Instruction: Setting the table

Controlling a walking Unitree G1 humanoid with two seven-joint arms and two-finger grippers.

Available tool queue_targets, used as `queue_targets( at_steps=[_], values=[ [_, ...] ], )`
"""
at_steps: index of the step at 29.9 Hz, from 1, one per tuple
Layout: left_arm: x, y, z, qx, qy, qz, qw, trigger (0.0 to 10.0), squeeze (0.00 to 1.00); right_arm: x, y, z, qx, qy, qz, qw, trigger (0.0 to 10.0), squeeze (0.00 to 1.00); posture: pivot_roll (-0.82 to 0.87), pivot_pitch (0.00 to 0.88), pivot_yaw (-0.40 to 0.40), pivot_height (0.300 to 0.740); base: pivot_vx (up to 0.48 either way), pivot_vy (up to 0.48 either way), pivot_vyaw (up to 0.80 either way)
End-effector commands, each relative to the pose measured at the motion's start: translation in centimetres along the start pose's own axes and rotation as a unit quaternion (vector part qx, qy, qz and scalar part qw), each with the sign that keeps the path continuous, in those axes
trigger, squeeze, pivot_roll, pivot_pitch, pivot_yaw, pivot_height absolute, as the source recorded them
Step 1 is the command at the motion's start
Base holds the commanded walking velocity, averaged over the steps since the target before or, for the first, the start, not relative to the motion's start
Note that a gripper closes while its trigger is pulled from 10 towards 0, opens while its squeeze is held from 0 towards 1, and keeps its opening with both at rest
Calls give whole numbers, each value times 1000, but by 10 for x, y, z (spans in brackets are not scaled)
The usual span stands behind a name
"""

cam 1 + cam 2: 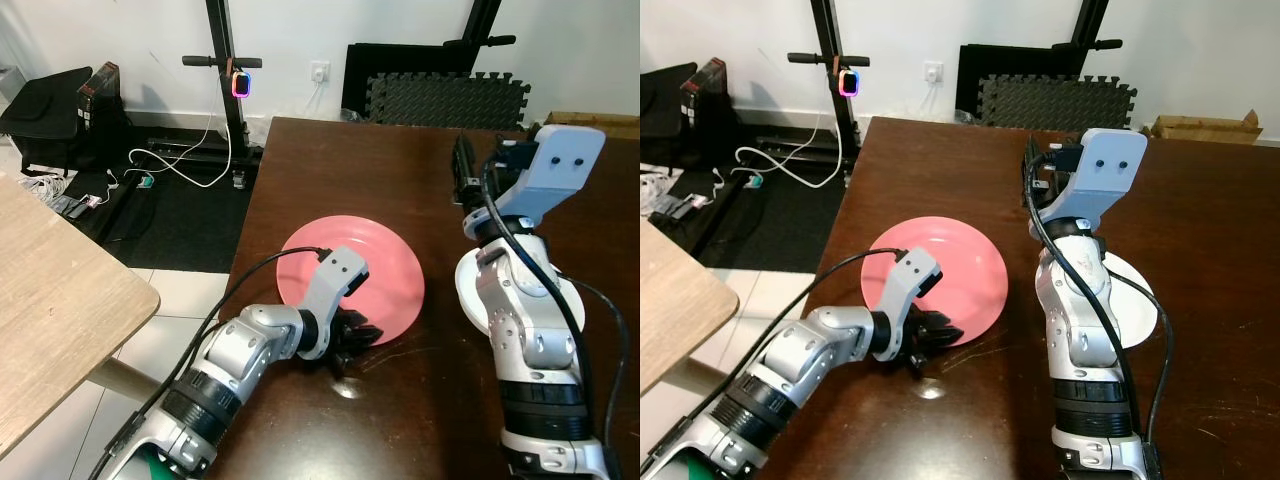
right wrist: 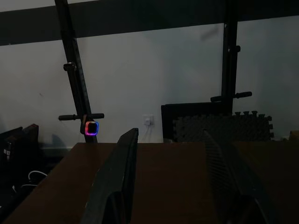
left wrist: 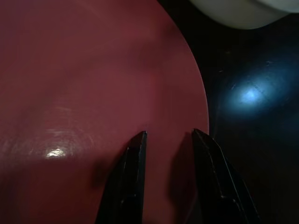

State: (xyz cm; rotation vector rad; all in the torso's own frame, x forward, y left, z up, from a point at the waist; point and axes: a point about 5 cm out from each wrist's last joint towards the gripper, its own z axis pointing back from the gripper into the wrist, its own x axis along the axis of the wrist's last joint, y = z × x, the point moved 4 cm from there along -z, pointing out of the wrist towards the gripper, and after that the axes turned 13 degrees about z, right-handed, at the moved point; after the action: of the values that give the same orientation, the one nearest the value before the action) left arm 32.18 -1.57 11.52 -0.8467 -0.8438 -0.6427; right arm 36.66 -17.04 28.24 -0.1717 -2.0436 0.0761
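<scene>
Left gripper [image 1: 352, 335] rests at the near edge of the pink plate [image 1: 385, 262] on the dark table [image 1: 330, 170], while the right gripper [image 1: 463, 180] is raised above a white plate [image 1: 1137, 308] beside it. From the left wrist, black fingers [image 3: 133, 172] stand slightly apart over the pink rim. From the right wrist, the fingers [image 2: 117, 177] are spread, holding nothing.

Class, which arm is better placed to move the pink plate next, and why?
Left. Its pincer is open at the pink plate's near rim, while the right pincer is raised, pointing away across the table.
</scene>
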Motion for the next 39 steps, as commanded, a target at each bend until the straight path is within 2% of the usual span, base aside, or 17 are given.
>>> queue_targets(
  at_steps=[1,11,13,16,17,18,20,24,26,27,31,32,33,35,36,37,39],
  values=[
    [-17,3,-2,8,25,13,1000,10000,0,-1,-1,1,-3,1,-2,1000,10000,0,2,121,98,740,0,0,0],
    [16,11,5,25,-38,11,999,10000,0,-1,0,1,-3,1,-3,1000,10000,0,1,119,95,740,0,0,0],
    [41,15,16,51,-86,-29,995,10000,0,0,0,2,-2,-1,-4,1000,10000,0,-1,119,96,740,0,0,0],
    [41,15,16,51,-86,-29,995,10000,0,0,0,2,-2,-1,-4,1000,10000,0,-1,119,96,740,0,0,0],
    [59,14,27,57,-126,-48,989,10000,0,1,0,3,-1,-5,-7,1000,10000,0,1,119,96,740,0,0,0],
    [59,14,27,57,-126,-48,989,10000,0,1,0,3,-1,-5,-7,1000,10000,0,1,119,96,740,0,0,0],
    [94,1,58,49,-223,-73,971,10000,0,5,2,4,5,-15,-14,1000,10000,0,16,119,90,740,0,0,0],
    [105,-3,79,70,-279,-75,955,10000,0,6,12,7,16,-18,-25,999,10000,0,22,120,89,740,0,0,0],
    [105,6,86,109,-296,-60,947,10000,0,4,17,8,21,-13,-32,999,10000,0,25,121,88,740,0,0,0],
    [100,22,97,171,-317,-26,933,10000,0,0,25,11,28,-4,-43,999,10000,0,33,122,85,740,0,0,0],
    [94,40,110,232,-335,7,913,10000,0,-3,30,14,33,3,-52,998,10000,0,36,124,82,740,0,0,0],
    [90,51,120,267,-347,29,898,10000,0,-5,31,15,34,7,-55,998,10000,0,40,125,80,740,0,0,0],
    [90,51,120,267,-347,29,898,10000,0,-5,31,15,34,7,-55,998,10000,0,40,125,80,740,0,0,0],
    [83,68,139,326,-354,42,876,10000,0,-7,31,16,35,12,-55,998,10000,0,45,126,75,740,0,0,0],
    [83,68,139,326,-354,42,876,10000,0,-7,31,16,35,12,-55,998,10000,0,45,126,75,740,0,0,0],
    [80,76,152,357,-354,38,864,10000,0,-8,30,16,35,14,-54,998,10000,0,44,125,75,740,0,0,0],
    [81,80,161,374,-357,30,856,10000,0,-8,29,15,33,13,-52,998,10000,0,40,121,76,740,0,0,0]
  ],
)
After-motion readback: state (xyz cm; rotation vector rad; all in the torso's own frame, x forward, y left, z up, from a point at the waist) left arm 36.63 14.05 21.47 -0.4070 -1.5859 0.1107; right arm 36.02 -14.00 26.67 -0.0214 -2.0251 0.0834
